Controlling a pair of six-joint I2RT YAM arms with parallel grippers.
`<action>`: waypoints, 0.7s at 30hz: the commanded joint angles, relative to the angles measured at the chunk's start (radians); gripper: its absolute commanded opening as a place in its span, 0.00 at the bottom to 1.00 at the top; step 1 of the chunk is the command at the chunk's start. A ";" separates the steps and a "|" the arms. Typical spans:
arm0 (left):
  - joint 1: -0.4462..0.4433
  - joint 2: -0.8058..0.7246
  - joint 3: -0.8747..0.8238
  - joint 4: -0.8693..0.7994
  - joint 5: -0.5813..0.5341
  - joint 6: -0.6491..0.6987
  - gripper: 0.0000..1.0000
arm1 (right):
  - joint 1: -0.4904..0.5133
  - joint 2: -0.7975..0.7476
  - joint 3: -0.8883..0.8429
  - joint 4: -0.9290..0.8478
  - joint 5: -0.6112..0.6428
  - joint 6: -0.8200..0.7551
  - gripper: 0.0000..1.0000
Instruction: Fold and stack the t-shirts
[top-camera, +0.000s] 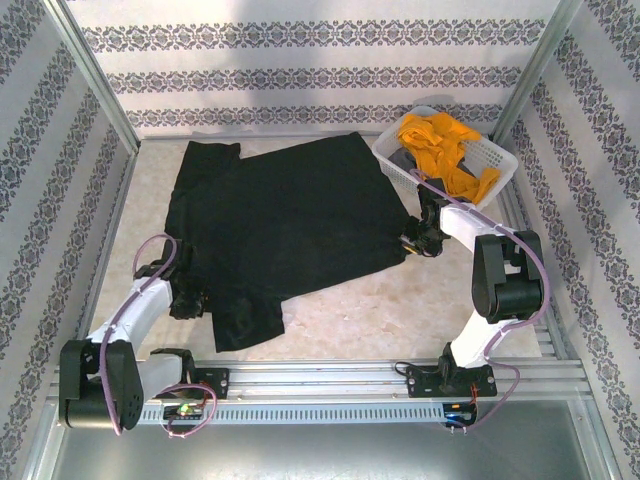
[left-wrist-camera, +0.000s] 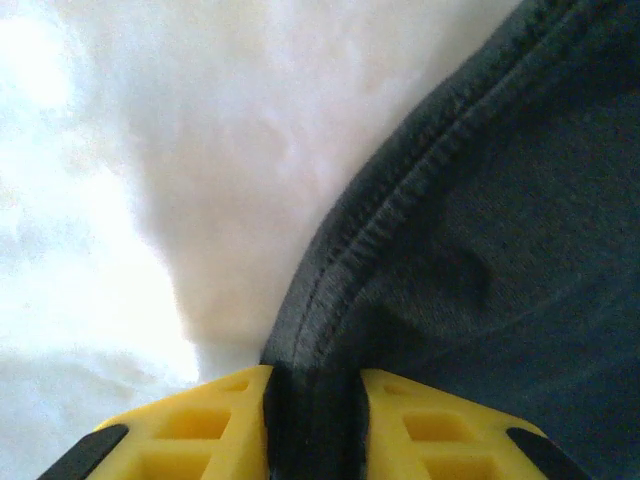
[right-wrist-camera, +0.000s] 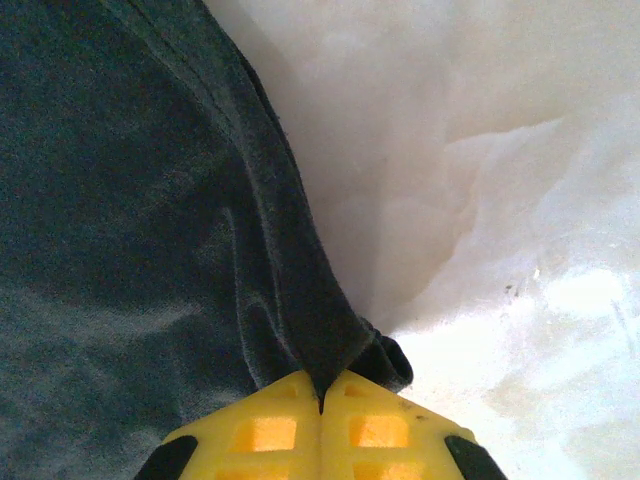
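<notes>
At the left side of the worktop (top-camera: 400, 310), a narrow bare strip is left between the patterned side wall (top-camera: 50, 150) and the left edge of the black t-shirt (top-camera: 290, 220). The left pincer (top-camera: 190, 300) is lowered onto that edge at the near left. In the left wrist view the left pincer (left-wrist-camera: 315, 400) is seen partly open around the stitched hem of the black t-shirt (left-wrist-camera: 500, 250), with cloth filling the gap between the yellow fingers (left-wrist-camera: 200, 430). Bare worktop (left-wrist-camera: 200, 150) lies to the left of the hem.

The black t-shirt is spread flat across the middle of the worktop. One sleeve points toward the far left corner and the other toward the near edge. Open worktop is left between the near hem and the aluminium rail (top-camera: 350, 375), widest at the near right.

The right pincer (top-camera: 418, 240) is set at the right edge of the black t-shirt. In the right wrist view the right pincer (right-wrist-camera: 322, 395) is closed, with its yellow fingers (right-wrist-camera: 270, 430) meeting on a pinched fold of the black t-shirt (right-wrist-camera: 120, 200). Bare worktop (right-wrist-camera: 480, 150) lies to the right of that edge.

At the far right corner stands the white lattice basket (top-camera: 500, 160), just beside the far right corner of the black t-shirt. The mustard-yellow t-shirt (top-camera: 440, 140) is bunched inside it, with part draped over the rim.
</notes>
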 joint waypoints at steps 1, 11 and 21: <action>0.029 0.016 0.016 -0.039 -0.076 0.088 0.28 | 0.009 -0.011 0.014 -0.019 0.016 0.007 0.00; 0.110 0.002 0.026 -0.090 -0.061 0.230 0.27 | 0.005 -0.020 0.027 -0.037 0.028 -0.014 0.00; 0.005 -0.163 0.024 -0.149 0.020 0.086 0.54 | 0.005 -0.017 0.023 -0.033 0.010 -0.016 0.00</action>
